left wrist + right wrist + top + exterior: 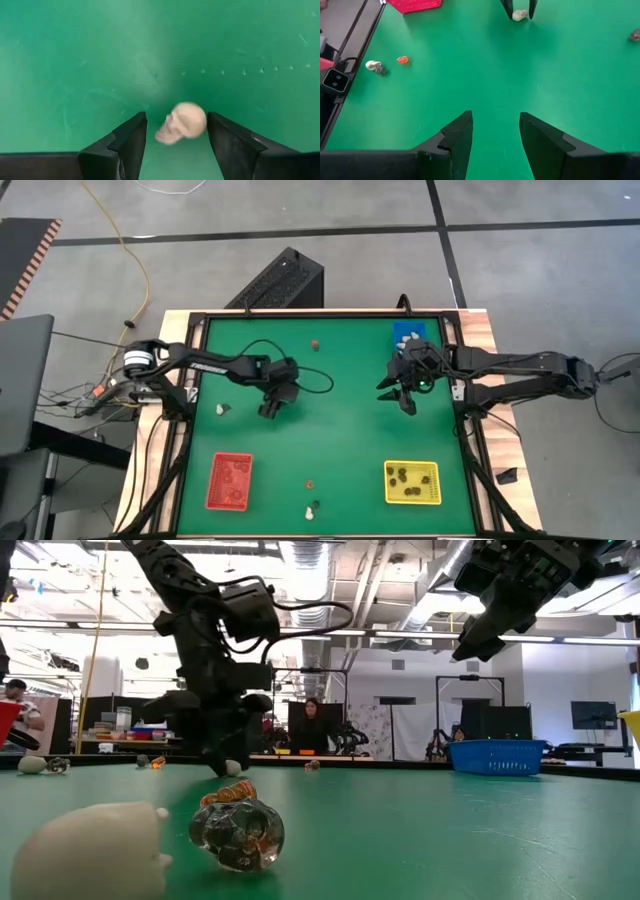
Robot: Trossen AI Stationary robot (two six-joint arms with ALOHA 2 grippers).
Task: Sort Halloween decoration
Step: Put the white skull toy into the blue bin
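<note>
A cream skull trinket lies on the green table between the open fingers of my left gripper, left of the table's centre. The fingers stand on either side of it, one very close. It also shows in the low view and the right wrist view. My right gripper is open and empty, raised above the table at the right. Loose trinkets lie at the near edge, near the centre front, at the left and at the far side.
A red tray with reddish trinkets stands front left. A yellow tray with dark trinkets stands front right. A blue tray stands far right. A cream trinket and a glassy dark one lie close to the low camera.
</note>
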